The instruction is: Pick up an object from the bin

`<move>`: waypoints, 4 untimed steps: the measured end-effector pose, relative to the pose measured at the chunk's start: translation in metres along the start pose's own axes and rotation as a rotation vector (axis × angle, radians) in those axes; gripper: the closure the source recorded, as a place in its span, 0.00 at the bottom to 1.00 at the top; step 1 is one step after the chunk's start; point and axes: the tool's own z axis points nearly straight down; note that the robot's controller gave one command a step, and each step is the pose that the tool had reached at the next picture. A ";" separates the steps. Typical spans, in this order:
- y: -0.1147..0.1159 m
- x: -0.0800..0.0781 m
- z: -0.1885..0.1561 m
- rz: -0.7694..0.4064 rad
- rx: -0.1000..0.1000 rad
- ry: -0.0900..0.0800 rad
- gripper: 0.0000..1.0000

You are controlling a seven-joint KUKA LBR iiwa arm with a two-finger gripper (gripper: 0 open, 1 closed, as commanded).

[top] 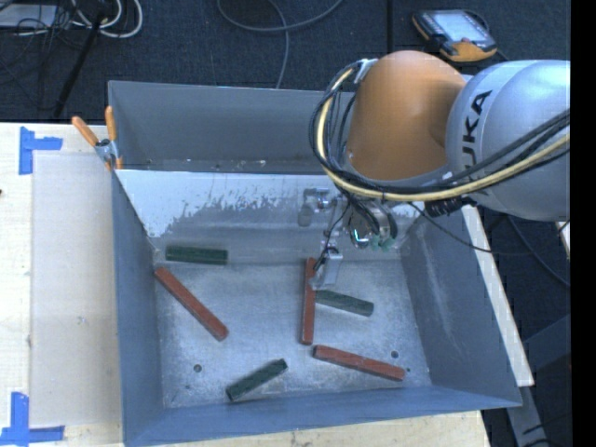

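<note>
We see the silver arm (pixel 521 147) coming in from the right, its rounded shell printed with dark letters of which we read "UKA". A smooth orange cover (pixel 400 110) sits on its wrist, with yellow and black cables (pixel 326 142) looped round it. Below sits the grey metal bin (pixel 135 324), with sloping walls and a flat floor scuffed and speckled pale. Beyond it lies a dark textured floor (pixel 233 59) with loose leads (pixel 251 7) and a handheld control unit (pixel 453 28) edged in orange. Six thin flat sticks lie on the bin floor. The pincer (pixel 326 261) hangs at the far end of the upright red-brown stick (pixel 307 315) in the middle; we cannot tell whether it is open or closed, nor whether it touches. Just right of that stick lies a short green stick (pixel 345 303). A long slanted red-brown stick (pixel 191 303) lies at the left and a flat-lying red-brown stick (pixel 358 362) at the near right. A far green stick (pixel 196 255) and a near green stick (pixel 256 380) lie well apart.
</note>
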 end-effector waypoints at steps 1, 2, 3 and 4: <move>0.000 -0.001 -0.005 0.001 -0.001 -0.008 0.00; -0.017 0.027 0.045 -0.054 -0.001 -0.013 0.00; -0.040 0.033 0.088 0.014 -0.001 -0.007 0.00; -0.026 0.039 0.122 0.032 0.000 -0.007 0.00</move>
